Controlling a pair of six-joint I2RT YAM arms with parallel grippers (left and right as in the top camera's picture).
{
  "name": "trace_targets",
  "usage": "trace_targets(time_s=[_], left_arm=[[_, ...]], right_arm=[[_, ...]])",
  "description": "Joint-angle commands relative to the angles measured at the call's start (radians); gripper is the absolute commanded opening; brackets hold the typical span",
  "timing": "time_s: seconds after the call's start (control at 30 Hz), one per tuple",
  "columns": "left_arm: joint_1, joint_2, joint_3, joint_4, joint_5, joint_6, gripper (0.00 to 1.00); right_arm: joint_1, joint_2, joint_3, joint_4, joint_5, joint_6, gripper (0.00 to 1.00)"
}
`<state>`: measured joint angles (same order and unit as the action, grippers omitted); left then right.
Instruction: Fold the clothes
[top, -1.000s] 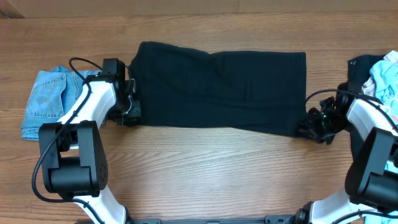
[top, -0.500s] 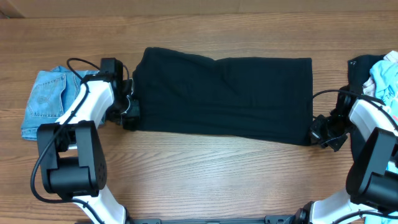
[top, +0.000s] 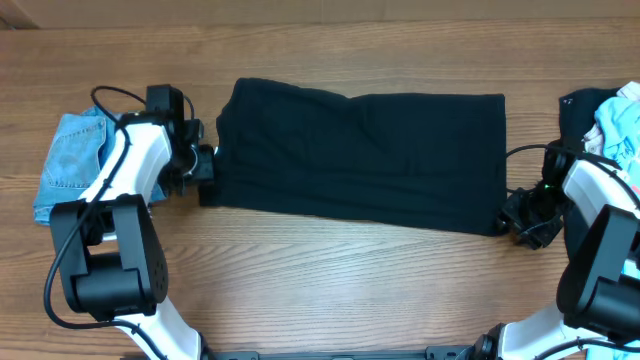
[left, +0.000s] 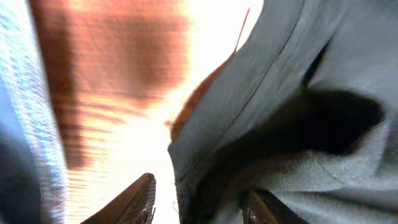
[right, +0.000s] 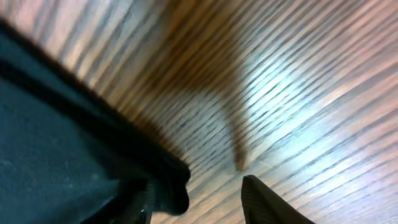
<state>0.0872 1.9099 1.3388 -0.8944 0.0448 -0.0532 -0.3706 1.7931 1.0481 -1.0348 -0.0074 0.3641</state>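
The large black garment (top: 360, 155) lies flat as a wide rectangle across the middle of the table. My left gripper (top: 205, 165) is at its lower left corner; in the left wrist view (left: 196, 202) its jaws are open, with the garment's edge (left: 298, 74) lying between them. My right gripper (top: 515, 215) is at the lower right corner; in the right wrist view (right: 205, 202) its jaws are open, and the garment's corner (right: 56, 143) lies by the left finger. No white label shows.
A folded blue denim piece (top: 72, 160) lies at the far left, close to my left arm. At the far right edge lie a pale-blue printed garment (top: 615, 125) and another black piece (top: 578, 105). Bare wooden table (top: 330, 280) lies in front.
The black garment was drawn out wider and flatter, its right edge shifting right. My left gripper has backed off up and to the left; my right gripper has moved right.
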Motion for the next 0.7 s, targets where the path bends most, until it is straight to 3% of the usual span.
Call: trace_targets(time_s=[0.0,0.03,0.13,0.2,0.37,0.47,0.67], left_arm=[[0.004,-0.018,0.208,-0.097,-0.019,0.005,0.48],[0.003,-0.018,0.263,-0.130,-0.018,0.005,0.49],[-0.010,-0.018,0.446,-0.187,0.083,0.073,0.66],[-0.024,-0.018,0.506,-0.149,0.181,0.115,0.67],[-0.078,0.058,0.516,0.091,0.251,0.128,0.68],[-0.108,0.208,0.516,0.269,0.312,0.058,0.69],[-0.128,0.405,0.517,0.483,0.311,-0.074,0.71]], right_arm=[[-0.018,-0.032,0.090,-0.001,0.025,-0.001,0.59],[-0.020,-0.046,0.113,-0.009,0.026,-0.001,0.62],[-0.021,-0.108,0.213,-0.030,-0.022,-0.029,0.72],[-0.020,-0.138,0.279,-0.030,-0.143,-0.106,0.73],[-0.002,-0.150,0.357,0.046,-0.488,-0.238,0.75],[0.005,-0.149,0.357,0.068,-0.492,-0.238,0.76],[0.005,-0.149,0.357,0.048,-0.492,-0.239,0.75]])
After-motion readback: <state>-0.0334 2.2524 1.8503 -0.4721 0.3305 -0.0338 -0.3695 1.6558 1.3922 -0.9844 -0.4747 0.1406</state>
